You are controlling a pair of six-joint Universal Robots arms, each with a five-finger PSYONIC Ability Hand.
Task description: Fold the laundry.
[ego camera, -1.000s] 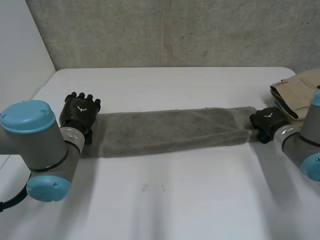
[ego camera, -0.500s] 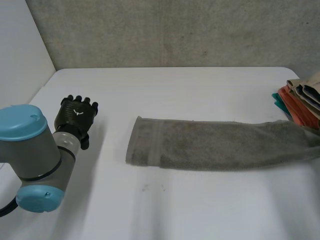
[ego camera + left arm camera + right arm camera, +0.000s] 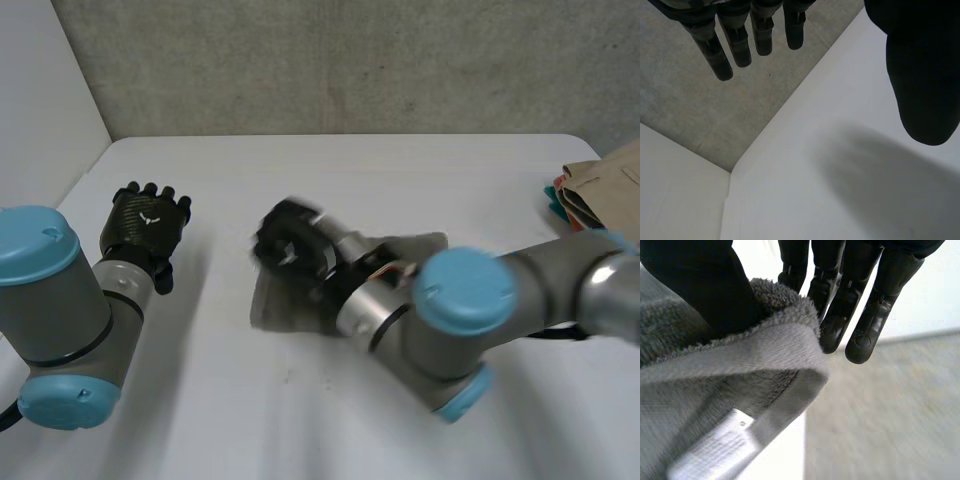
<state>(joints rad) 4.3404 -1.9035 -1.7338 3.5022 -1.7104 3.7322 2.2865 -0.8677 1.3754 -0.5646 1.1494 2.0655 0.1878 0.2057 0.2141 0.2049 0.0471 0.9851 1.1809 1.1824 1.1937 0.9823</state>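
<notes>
Since the earlier frame the right hand (image 3: 288, 243) has swung left across the bench (image 3: 360, 170), its thumb and fingers (image 3: 837, 300) pinching one end of the grey towel (image 3: 275, 310) and carrying it over the other end. The left hand (image 3: 146, 224) hovers at the left, apart from the towel, its fingers straight and empty. The crosswise fold looks underway, with laying flat and release still to do.

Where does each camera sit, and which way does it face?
Head view: behind the left arm and right arm, looking down at the white table; the left hand and right hand show.
Left wrist view: on the left wrist, facing along the open hand toward the grey wall; its fingers and thumb show.
Right wrist view: on the right wrist, facing along the hand; its fingers and thumb pinch the grey towel.
Head and right wrist views share the towel in the right hand.
</notes>
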